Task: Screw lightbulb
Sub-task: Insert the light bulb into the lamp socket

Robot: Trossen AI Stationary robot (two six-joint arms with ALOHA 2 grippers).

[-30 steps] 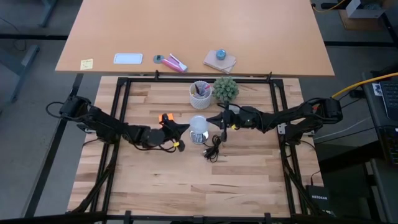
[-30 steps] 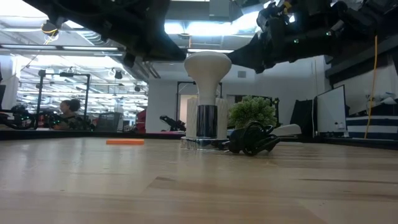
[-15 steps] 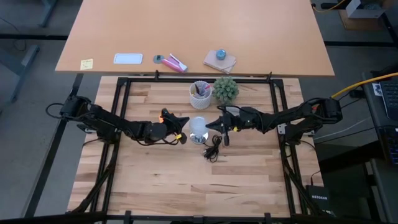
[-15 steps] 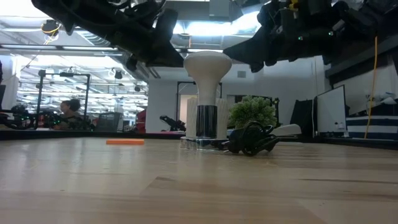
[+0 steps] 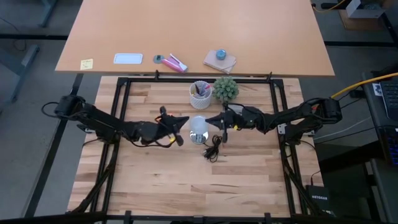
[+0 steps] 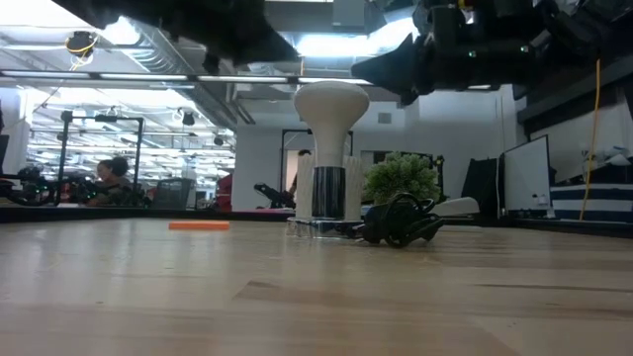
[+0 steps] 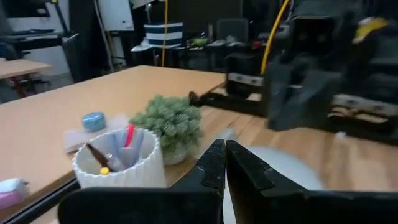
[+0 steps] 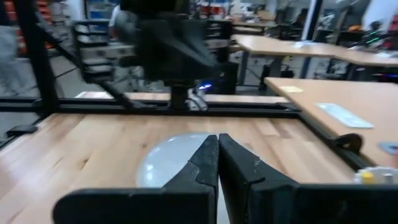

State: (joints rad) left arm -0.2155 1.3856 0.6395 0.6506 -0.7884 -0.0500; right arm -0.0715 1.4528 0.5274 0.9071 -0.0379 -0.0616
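The frosted white lightbulb [image 5: 198, 126] stands upright with its base in the black socket [image 6: 328, 193] on a shiny metal disc [image 6: 318, 227]. It also shows in the low view [image 6: 330, 107]. My left gripper [image 5: 185, 121] is shut, just left of the bulb and higher than its dome; its wrist view [image 7: 224, 158] shows the dome [image 7: 283, 168] beyond the fingertips. My right gripper [image 5: 209, 121] is shut, just right of the bulb. In the low view its tip [image 6: 361, 75] hovers a little above the dome; the dome shows in its wrist view [image 8: 165, 162].
The socket's black cord [image 5: 213, 149] lies coiled on the table just right of the disc. A white ribbed cup of pens [image 5: 200, 93] and a small green plant [image 5: 226, 89] stand behind the bulb. A flat orange piece [image 6: 198, 225] lies on the table to the left.
My left gripper has risen and gone a little toward the far edge, staying beside the bulb. My right gripper has risen slightly at the bulb's right. The bulb has stayed upright in its socket.
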